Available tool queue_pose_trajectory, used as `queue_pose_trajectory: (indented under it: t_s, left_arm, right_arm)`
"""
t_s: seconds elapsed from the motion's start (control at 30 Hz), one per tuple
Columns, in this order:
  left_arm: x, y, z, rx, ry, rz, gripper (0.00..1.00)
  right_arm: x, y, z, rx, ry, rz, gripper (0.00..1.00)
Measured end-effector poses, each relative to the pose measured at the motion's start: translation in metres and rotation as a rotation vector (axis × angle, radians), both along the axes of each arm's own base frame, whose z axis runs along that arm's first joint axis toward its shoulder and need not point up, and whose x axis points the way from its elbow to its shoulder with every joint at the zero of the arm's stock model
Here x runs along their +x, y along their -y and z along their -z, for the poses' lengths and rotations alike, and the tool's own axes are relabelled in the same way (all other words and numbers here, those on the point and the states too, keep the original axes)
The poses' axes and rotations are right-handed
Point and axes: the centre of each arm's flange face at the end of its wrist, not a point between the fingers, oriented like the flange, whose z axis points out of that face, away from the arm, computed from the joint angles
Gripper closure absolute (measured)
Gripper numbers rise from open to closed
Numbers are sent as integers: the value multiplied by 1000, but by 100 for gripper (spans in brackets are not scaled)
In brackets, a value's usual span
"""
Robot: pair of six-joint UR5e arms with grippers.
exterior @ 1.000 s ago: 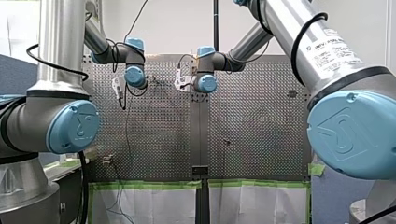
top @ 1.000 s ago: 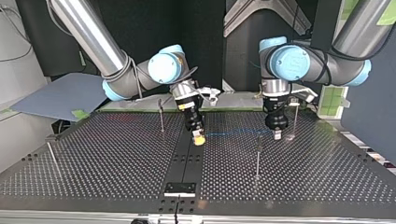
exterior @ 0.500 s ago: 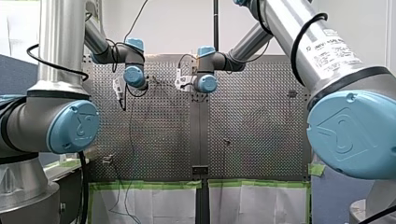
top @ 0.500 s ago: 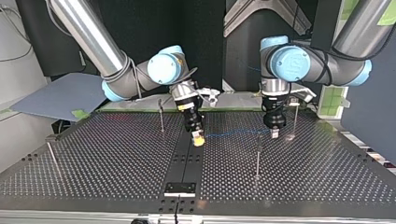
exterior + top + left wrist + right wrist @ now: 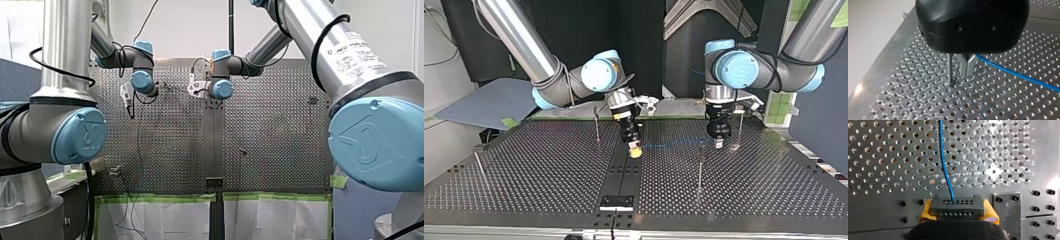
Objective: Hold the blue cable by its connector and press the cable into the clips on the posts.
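Observation:
In the right wrist view my right gripper (image 5: 958, 213) has its yellow pads (image 5: 926, 211) shut on a dark connector block (image 5: 957, 206). The blue cable (image 5: 944, 162) leaves the block and runs ahead over the perforated plate. In the left wrist view my left gripper (image 5: 967, 67) has its metal fingers shut on the blue cable (image 5: 1020, 75), which trails off to one side. A thin post (image 5: 950, 70) stands just beside those fingers. In the top view the cable (image 5: 674, 142) spans between my right gripper (image 5: 636, 150) and my left gripper (image 5: 719, 143).
More thin posts stand on the plate in the top view: one (image 5: 596, 122) to the left of my right gripper, one (image 5: 700, 165) in front of my left gripper, one (image 5: 740, 127) beside it, one (image 5: 479, 167) far left. A dark centre strip (image 5: 624, 175) runs to the front edge.
Both arms have shifted only slightly; my right gripper has edged a little toward the top view's left and front. Both grips are unchanged.

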Motion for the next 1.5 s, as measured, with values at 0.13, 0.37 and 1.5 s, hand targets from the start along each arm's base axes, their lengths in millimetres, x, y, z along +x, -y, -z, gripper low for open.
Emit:
queue_pose_trajectory:
  t_s: [0.13, 0.37, 1.5]
  left_arm:
    - [5, -1, -8, -10, 13, 2, 100]
    - [9, -3, -15, -24, 25, 7, 100]
    - [54, -6, -22, -96, 35, 50, 100]
  right_arm:
    - [-2, 3, 1, 0, 0, 4, 100]
    - [-3, 6, 1, -1, 0, 7, 100]
    - [-14, 37, -18, -30, 30, 43, 100]
